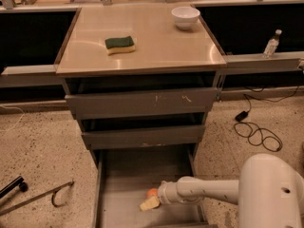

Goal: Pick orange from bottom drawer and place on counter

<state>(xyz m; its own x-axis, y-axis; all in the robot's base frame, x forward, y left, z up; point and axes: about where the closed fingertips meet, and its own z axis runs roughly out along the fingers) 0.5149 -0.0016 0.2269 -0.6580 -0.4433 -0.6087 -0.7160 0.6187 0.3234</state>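
The orange [152, 192] lies on the grey floor of the open bottom drawer [128, 167], near its front middle. My gripper [149, 203] reaches in from the right on a white arm [204, 191], down inside the drawer. It sits right against the orange, just in front of and below it, and the orange is partly hidden behind it. The glossy beige counter [156, 46] tops the cabinet above.
A green-and-yellow sponge [119, 44] and a white bowl [185, 17] sit on the counter. Two shallower drawers [142, 103] jut out above the bottom one. A bottle [271, 43] stands on the right ledge. A black cable [256, 133] and a metal tool [38, 197] lie on the floor.
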